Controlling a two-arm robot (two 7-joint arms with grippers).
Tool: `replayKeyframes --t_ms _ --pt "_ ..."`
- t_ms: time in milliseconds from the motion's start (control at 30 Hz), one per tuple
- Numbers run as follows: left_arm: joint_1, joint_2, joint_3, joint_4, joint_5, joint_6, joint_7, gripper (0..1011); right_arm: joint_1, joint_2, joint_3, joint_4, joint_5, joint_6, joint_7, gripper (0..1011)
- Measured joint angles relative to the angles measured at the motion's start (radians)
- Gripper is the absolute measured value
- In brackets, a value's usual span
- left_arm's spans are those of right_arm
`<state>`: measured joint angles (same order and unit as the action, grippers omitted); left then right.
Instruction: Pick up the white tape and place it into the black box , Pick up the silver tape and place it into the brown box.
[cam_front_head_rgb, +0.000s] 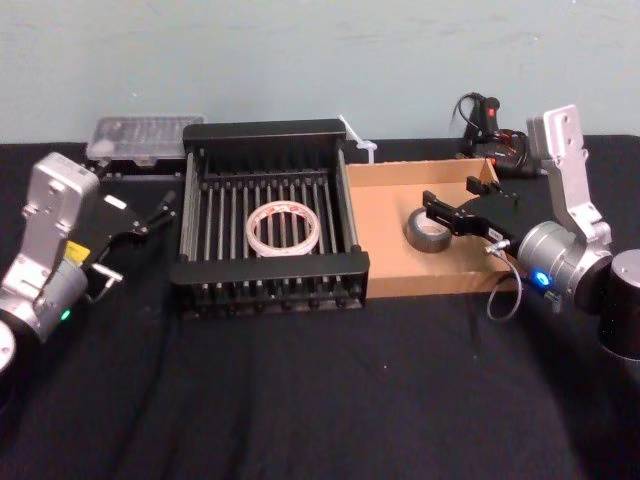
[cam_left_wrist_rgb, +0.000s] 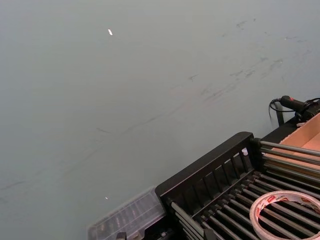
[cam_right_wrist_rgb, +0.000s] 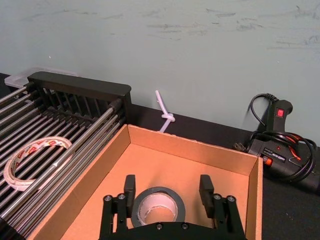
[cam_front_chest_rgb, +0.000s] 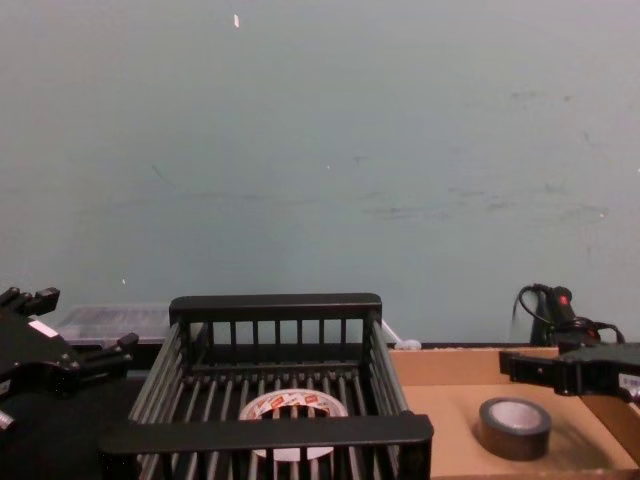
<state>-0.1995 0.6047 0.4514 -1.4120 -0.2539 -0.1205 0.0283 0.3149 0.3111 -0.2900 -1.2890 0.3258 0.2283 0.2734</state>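
Hovering open-fingered above the silver tape (cam_right_wrist_rgb: 159, 205) lying in the brown box (cam_front_head_rgb: 385, 225), the right gripper (cam_right_wrist_rgb: 169, 192) is gripping nothing; the left gripper (cam_front_head_rgb: 150, 215) is idling open beyond the black box (cam_front_head_rgb: 270, 268) beside it.

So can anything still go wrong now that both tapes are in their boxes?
Maybe two things. The right claw hangs open right over the silver tape in the brown box, so pulling back could nudge the roll. The left claw sits close to the black box and might bump its side.
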Motion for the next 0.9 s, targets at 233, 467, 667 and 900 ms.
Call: replayKeyframes --t_ms 233,467,667,900 --pt "0.0 0.0 0.0 0.0 0.0 0.0 0.0 1001 0.0 0.0 0.0 0.0 0.0 0.0 0.0 978" --pt "0.0 0.0 0.0 0.0 0.0 0.0 0.0 1001 -0.01 -0.003 0.001 -0.014 -0.005 -0.002 -0.004 1002" --pt "0.0 0.0 0.0 0.0 0.0 0.0 0.0 1001 -0.041 -0.014 0.004 -0.05 -0.034 -0.027 -0.023 1002" --pt "0.0 0.0 0.0 0.0 0.0 0.0 0.0 1001 -0.075 -0.027 0.021 -0.091 -0.06 -0.064 -0.046 1002"
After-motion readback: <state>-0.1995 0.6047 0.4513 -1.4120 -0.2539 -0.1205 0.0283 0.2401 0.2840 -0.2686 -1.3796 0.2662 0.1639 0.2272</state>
